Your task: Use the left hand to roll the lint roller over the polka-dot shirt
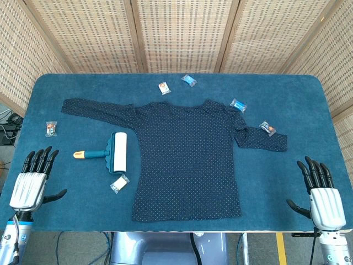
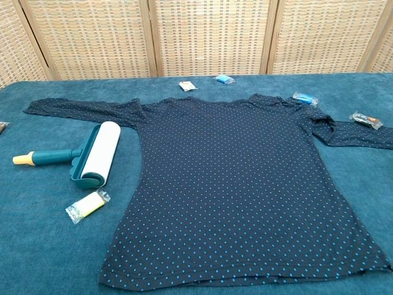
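The dark polka-dot shirt (image 1: pixel 187 154) (image 2: pixel 239 178) lies flat in the middle of the table, sleeves spread to both sides. The lint roller (image 1: pixel 110 152) (image 2: pixel 80 157) rests on the cloth just left of the shirt, white roll toward the shirt, teal handle with a yellow tip pointing left. My left hand (image 1: pixel 34 179) sits at the table's near left corner, fingers apart and holding nothing, well short of the roller. My right hand (image 1: pixel 321 190) rests at the near right corner, likewise open. Neither hand shows in the chest view.
Small wrapped packets lie scattered: one (image 1: pixel 119 183) (image 2: pixel 87 206) just in front of the roller, one (image 1: pixel 51 128) at the left, several along the shirt's collar and right sleeve (image 1: pixel 238 104) (image 2: pixel 306 98). The blue table (image 1: pixel 298 99) ends at a wicker screen behind.
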You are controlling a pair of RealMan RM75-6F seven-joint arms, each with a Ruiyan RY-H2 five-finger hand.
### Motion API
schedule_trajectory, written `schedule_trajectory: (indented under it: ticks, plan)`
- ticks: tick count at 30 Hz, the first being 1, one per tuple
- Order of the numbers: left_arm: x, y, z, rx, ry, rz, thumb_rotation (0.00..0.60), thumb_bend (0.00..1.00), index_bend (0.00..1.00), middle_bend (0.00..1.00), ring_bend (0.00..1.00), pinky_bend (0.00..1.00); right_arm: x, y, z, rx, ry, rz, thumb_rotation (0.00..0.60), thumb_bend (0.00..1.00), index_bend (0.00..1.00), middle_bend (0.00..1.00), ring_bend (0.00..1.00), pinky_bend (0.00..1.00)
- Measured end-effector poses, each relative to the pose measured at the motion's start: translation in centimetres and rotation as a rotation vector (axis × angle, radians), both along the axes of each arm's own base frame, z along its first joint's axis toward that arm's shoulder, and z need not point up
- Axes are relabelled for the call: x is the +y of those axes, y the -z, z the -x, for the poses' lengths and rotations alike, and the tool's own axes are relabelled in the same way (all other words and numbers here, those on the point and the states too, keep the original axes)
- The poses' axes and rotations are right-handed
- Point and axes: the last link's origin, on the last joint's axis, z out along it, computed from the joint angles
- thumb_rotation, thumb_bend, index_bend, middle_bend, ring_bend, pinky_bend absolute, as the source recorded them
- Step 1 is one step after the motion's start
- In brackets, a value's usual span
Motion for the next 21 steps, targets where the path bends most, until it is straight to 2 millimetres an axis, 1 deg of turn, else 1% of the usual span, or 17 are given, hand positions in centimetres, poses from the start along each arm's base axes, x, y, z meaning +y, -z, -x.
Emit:
schedule_trajectory:
  ticks: [10, 21]
  plan:
    - [-0.16, -0.19, -0.18, -0.007, 0.007, -0.008, 0.600, 0.03, 0.00, 0.00, 0.00, 0.00, 0.17, -0.14, -0.12, -0.011, -0.009, 0.000, 0.600, 0.13, 0.00, 0.00, 0.00, 0.00]
    - [0.14, -0.11, 0.03, -0.008, -0.004, -0.006, 0.600, 0.03, 0.00, 0.00, 0.00, 0.00, -0.07, 0.12, -0.03, -0.005, 0.000, -0.009, 0.600, 0.13, 0.00, 0.00, 0.00, 0.00]
